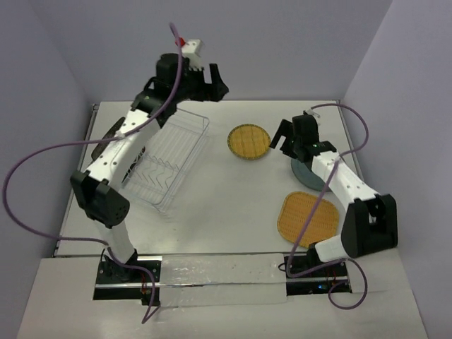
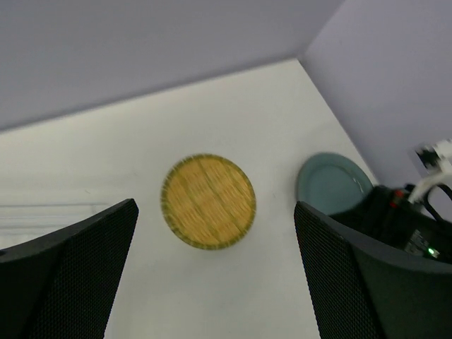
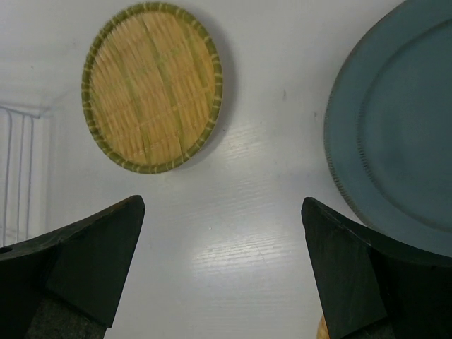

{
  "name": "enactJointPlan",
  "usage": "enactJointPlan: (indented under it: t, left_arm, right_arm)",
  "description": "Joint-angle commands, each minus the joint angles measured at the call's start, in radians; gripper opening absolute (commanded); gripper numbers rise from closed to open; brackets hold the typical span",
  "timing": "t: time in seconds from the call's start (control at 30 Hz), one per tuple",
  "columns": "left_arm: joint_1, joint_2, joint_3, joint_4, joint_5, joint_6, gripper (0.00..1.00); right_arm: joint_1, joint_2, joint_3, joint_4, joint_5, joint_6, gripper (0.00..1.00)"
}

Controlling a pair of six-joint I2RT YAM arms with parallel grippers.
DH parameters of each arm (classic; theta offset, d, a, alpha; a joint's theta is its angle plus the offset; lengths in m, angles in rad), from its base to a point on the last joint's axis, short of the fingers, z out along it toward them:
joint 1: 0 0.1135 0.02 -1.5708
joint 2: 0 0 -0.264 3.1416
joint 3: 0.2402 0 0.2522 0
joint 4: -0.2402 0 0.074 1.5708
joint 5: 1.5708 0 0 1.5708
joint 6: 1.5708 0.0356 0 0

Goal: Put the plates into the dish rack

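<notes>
The wire dish rack (image 1: 169,159) lies at the left. Something dark (image 1: 113,132) stands along its left side, mostly hidden by my left arm. A round yellow woven plate (image 1: 248,142) (image 2: 208,201) (image 3: 152,88) lies flat mid-table. The teal-grey plate (image 1: 305,174) (image 2: 332,182) (image 3: 395,134) lies to its right, partly under my right arm. Nearer, an orange-yellow woven plate (image 1: 307,217) lies flat. My left gripper (image 1: 217,85) (image 2: 215,233) hangs open and empty, high over the rack's far end. Low between the round and teal plates, my right gripper (image 1: 284,139) (image 3: 222,212) is open and holds nothing.
Purple walls close the table at the back and both sides. A purple cable loops off each arm. The rack's wires (image 3: 18,169) show at the left edge of the right wrist view. My right arm (image 2: 406,222) shows at the right of the left wrist view.
</notes>
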Motion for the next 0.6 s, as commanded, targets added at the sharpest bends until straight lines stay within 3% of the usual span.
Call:
enactJointPlan:
  t: [0.0, 0.2, 0.33, 0.43, 0.57]
  left_arm:
    - [-0.038, 0.082, -0.014, 0.014, 0.043, -0.125, 0.99]
    - [-0.087, 0.203, -0.058, 0.03, 0.021, -0.242, 0.99]
    - [-0.143, 0.28, -0.044, -0.013, -0.111, -0.306, 0.99]
    - [-0.146, 0.329, -0.043, -0.023, -0.13, -0.387, 0.99]
    - [-0.146, 0.42, -0.007, -0.027, -0.147, -0.466, 0.92]
  right_arm:
    - [-0.027, 0.141, 0.11, 0.081, -0.154, 0.015, 1.0]
    - [-0.043, 0.275, 0.167, 0.095, -0.205, 0.031, 1.0]
    - [-0.082, 0.224, 0.101, 0.111, -0.174, 0.05, 1.0]
    - [-0.122, 0.177, 0.049, 0.136, -0.179, 0.059, 1.0]
    - [-0.151, 0.159, 0.019, 0.155, -0.217, 0.05, 1.0]
